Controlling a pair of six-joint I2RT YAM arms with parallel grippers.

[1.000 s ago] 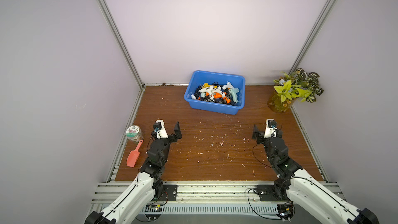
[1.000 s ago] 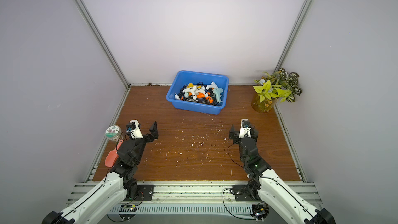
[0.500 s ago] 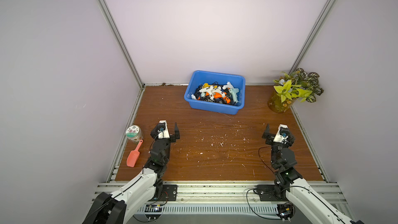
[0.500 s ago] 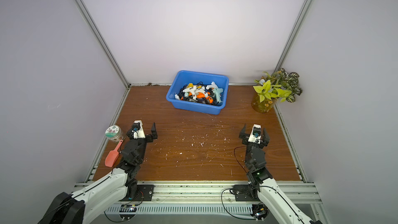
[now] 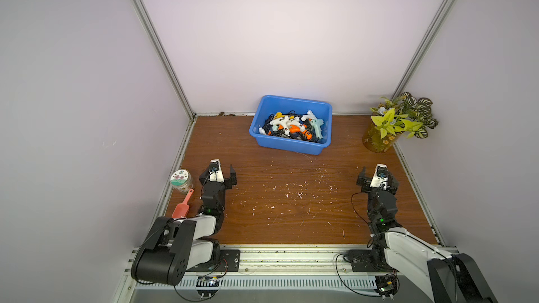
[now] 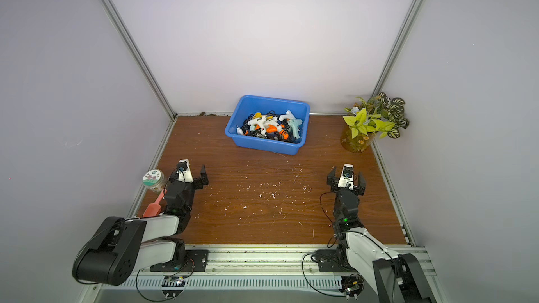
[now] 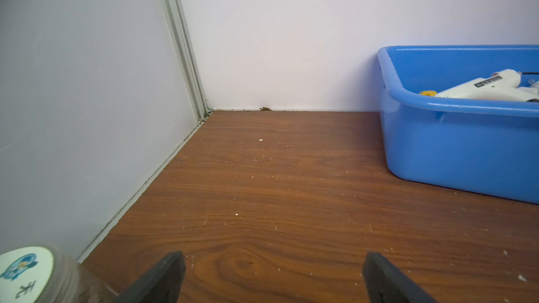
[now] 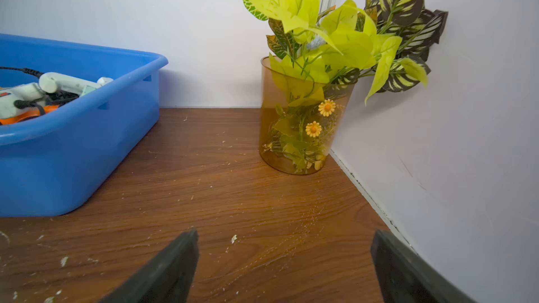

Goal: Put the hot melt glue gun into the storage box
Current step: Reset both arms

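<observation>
Storage box near pale back wall, white-flecked wood tabletop

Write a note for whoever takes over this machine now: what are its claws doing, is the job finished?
Left gripper: open, empty, near its base.
Right gripper: open, empty, near its base.
Bright blue rectangular plastic storage box at the back wall holds a heap of white, orange and teal hot melt glue guns.
Done: every glue gun in view is inside.
Remaining: apparently nothing; none lies on the brown wooden table.
</observation>
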